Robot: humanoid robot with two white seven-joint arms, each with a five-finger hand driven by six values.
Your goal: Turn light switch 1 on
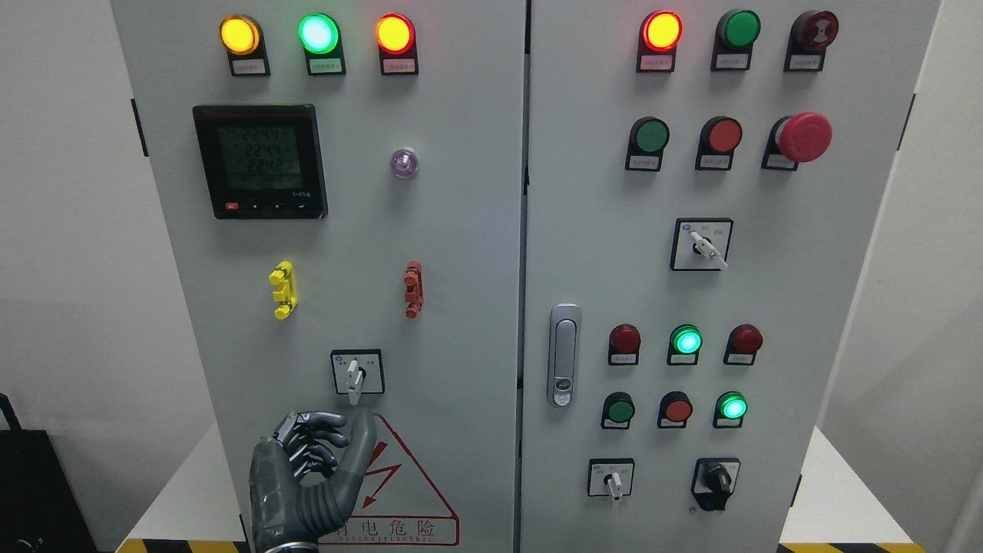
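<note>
Progress looks barely started: left hand sits just below the rotary switch low on the left cabinet door, fingers curled with thumb poking up, gripping nothing, knob not yet touched, so I'd say the whole turn is left.

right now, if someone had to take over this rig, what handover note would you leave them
Left hand: raised in front of the left cabinet door, fingers curled, thumb up, holding nothing. It sits just below the rotary switch and overlaps the warning triangle.
Right hand: not in view.
Rotary switch: lever points straight down; the hand is not touching it.
Done: the approach, hand close under the switch.
Left: close the last gap, grip or push the lever, turn it on, then pull back. Which lamp should respond cannot be told from this view.
</note>
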